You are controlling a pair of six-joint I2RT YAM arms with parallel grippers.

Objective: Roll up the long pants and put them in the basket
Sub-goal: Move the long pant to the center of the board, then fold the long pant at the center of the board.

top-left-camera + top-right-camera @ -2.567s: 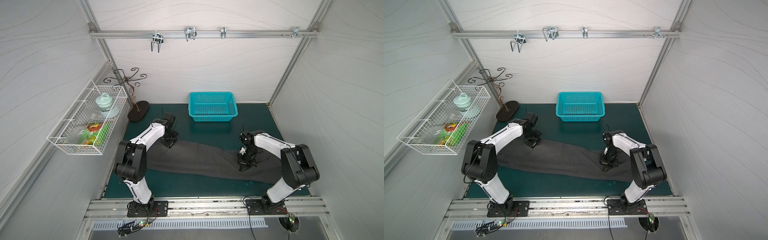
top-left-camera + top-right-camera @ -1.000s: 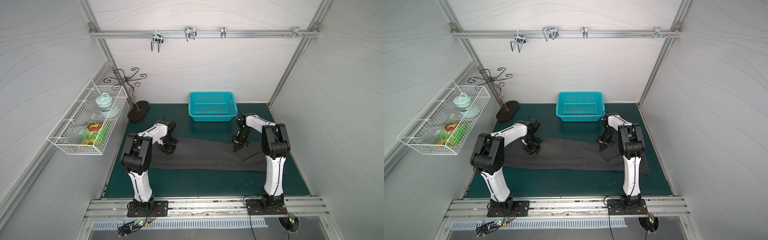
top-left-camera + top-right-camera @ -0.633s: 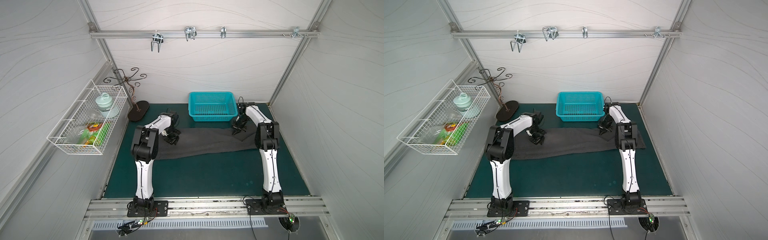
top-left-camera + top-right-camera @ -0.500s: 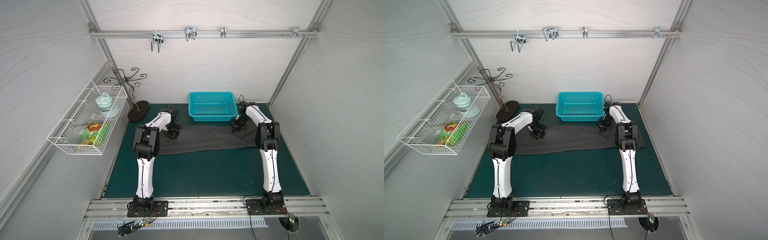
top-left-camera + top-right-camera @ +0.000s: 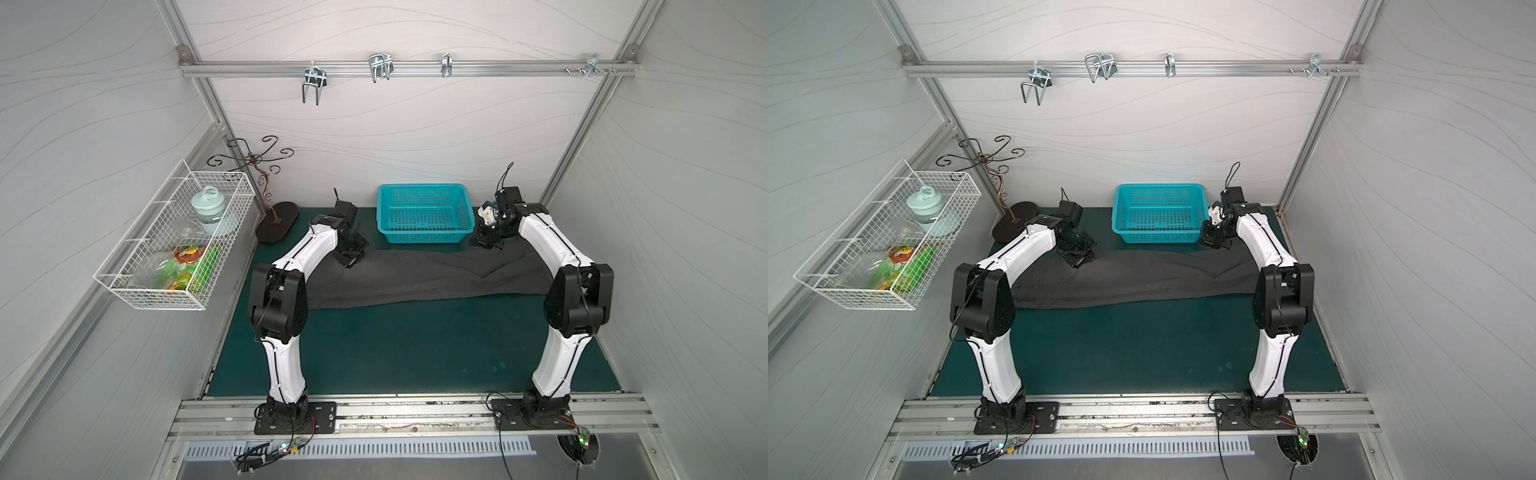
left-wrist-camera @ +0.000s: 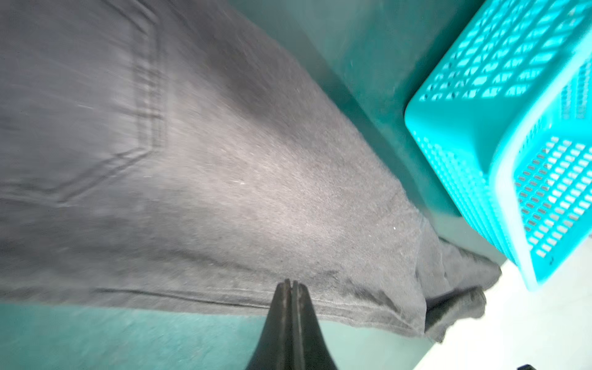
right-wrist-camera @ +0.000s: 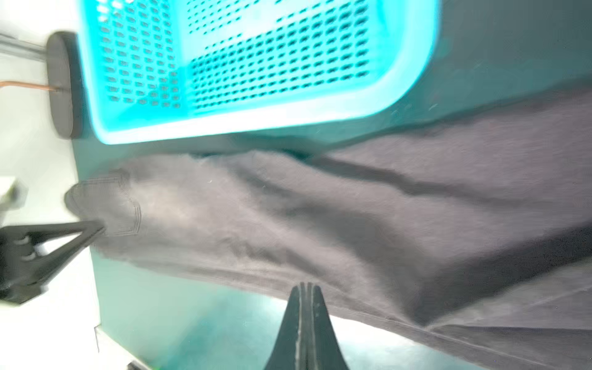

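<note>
The long pants (image 5: 424, 276) (image 5: 1133, 278) are dark charcoal grey and lie stretched sideways across the back of the green mat, just in front of the teal basket. Their stitched back pocket (image 6: 96, 128) is at the left end. My left gripper (image 5: 352, 258) (image 6: 291, 282) is shut, its tips empty above the pants near that end. My right gripper (image 5: 482, 243) (image 7: 306, 284) is shut and empty above the pants near the right end, beside the basket's corner. A crease runs across the cloth (image 7: 400, 182) near the right gripper.
The teal basket (image 5: 424, 239) (image 5: 1158, 237) stands at the back centre, close behind the pants. A dark-based wire stand (image 5: 277, 226) is at the back left. A white wire basket (image 5: 153, 297) with several items hangs on the left wall. Bare green mat (image 5: 415, 345) lies in front.
Both arms have reached out towards the back wall, dragging the pants from the mat's middle up to the basket. Both grippers opened in between and have just shut again.
</note>
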